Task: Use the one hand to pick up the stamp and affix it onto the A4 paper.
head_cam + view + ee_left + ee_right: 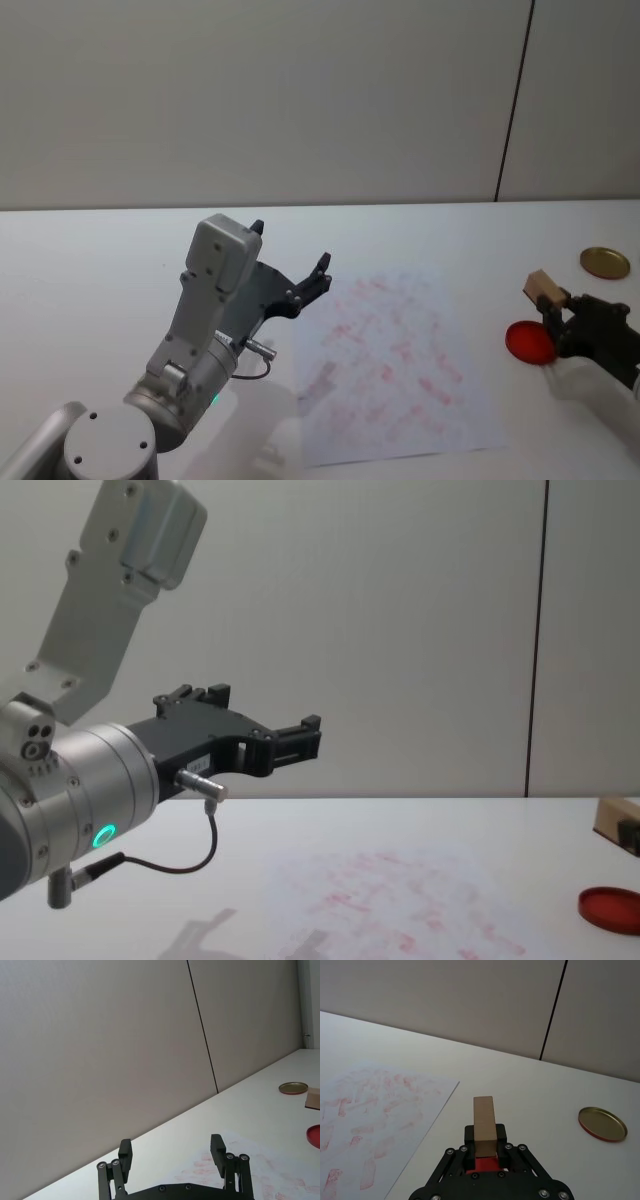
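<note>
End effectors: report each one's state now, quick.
Left end effector: open, holding nothing, raised beside the A4 paper.
Right end effector: shut on the stamp, above the red ink pad.

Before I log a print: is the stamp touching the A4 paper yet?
No: the right pincer holds the stamp over the red pad, beside the A4 paper.
</note>
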Controlling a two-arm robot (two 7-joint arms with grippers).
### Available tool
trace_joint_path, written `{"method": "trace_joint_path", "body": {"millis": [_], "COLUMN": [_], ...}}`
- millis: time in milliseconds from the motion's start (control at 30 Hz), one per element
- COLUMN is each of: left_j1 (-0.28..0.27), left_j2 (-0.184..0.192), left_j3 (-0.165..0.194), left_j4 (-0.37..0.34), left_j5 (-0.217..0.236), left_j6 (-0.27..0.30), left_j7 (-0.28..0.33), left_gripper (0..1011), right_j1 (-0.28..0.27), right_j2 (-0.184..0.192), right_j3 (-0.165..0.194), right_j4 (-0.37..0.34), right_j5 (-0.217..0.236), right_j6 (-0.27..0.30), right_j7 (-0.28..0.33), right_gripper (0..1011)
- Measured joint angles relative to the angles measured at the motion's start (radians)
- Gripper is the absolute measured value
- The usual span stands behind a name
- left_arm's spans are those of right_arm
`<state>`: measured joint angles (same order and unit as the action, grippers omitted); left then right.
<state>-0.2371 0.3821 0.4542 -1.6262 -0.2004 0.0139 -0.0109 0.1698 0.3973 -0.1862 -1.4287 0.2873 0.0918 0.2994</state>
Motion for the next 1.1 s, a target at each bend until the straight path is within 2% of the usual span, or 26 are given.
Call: {"method": "trace_joint_path", "body": {"millis": [467, 1100], "left_j1": [0.000, 0.000], "left_j2": [0.000, 0.000], "left_j3": [0.000, 0.000], "left_j4": [0.000, 0.000], "left_j5": [0.000, 0.000], "left_j6": [0.000, 0.000], "left_j7": [0.000, 0.000], "left_gripper": [993, 993], "right_j1": [0.012, 0.026], "right_j2": [-0.010, -0.022], "right_j3": [-0.008, -0.017], "right_j4": [0.052, 0.105], "right_j5": [0.002, -0.004], "right_j6": [0.011, 0.035], "right_j7": [0.024, 0.024], "right_gripper": [217, 228]}}
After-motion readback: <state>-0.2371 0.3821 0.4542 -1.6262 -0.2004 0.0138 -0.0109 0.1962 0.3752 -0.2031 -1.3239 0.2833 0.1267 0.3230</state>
